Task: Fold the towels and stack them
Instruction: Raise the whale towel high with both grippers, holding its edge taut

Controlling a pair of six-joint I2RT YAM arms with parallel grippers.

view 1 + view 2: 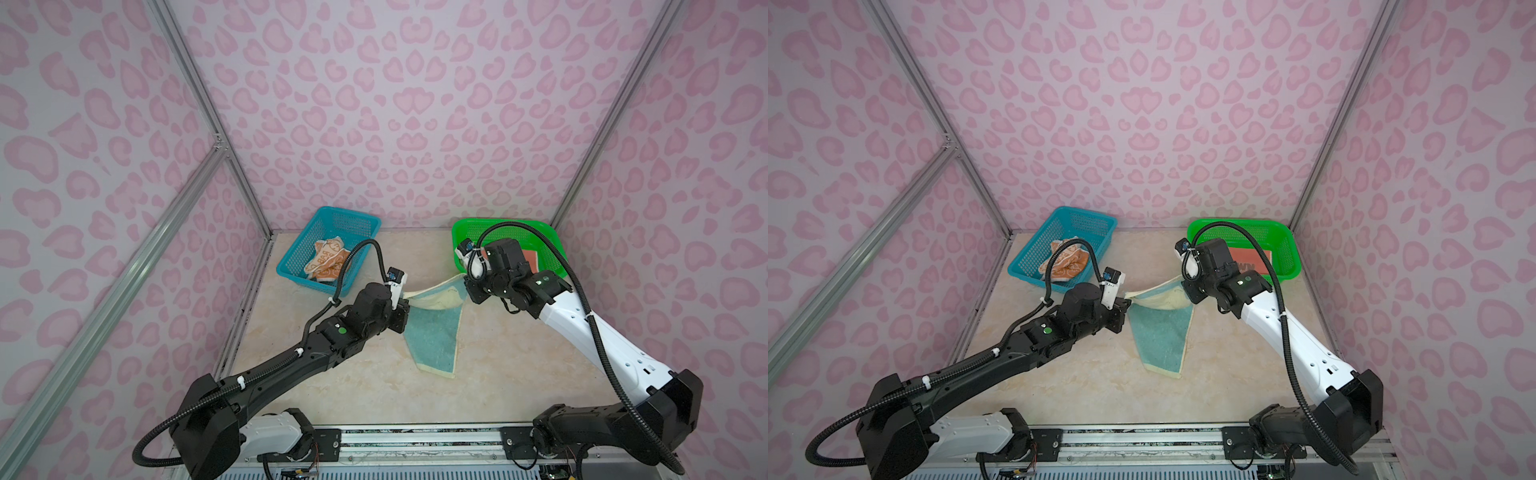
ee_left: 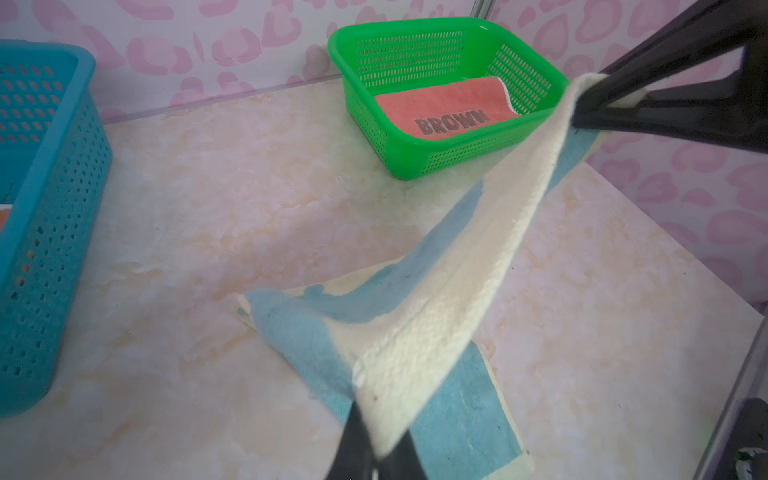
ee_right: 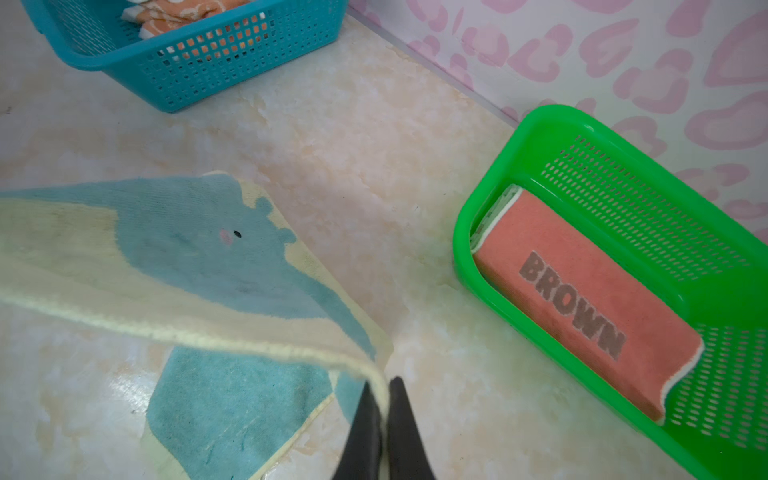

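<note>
We're watching the whale towel (image 1: 434,332) strung up by its cream hem. The right end effector (image 3: 384,390) is pressed together on one corner of that hem, just beside the green basket's (image 1: 498,222) near corner. The left end effector (image 2: 374,453) is clamped on the other end of the same hem, well apart from the green basket, out towards the blue basket (image 1: 291,262). Between them the hem sags a little, and in both top views the rest of the cloth (image 1: 1160,332) hangs down from it, with its lowest corner lying on the counter (image 1: 519,374) on the side away from the green basket. From the right wrist we can see the whale's face, eye and pink cheek, on the slack part. Inside the green basket the coral "BROWN" towel (image 3: 582,299) lies folded flat. The orange-patterned towel (image 1: 328,262) sits crumpled in the blue basket, across the counter from the green basket.
</note>
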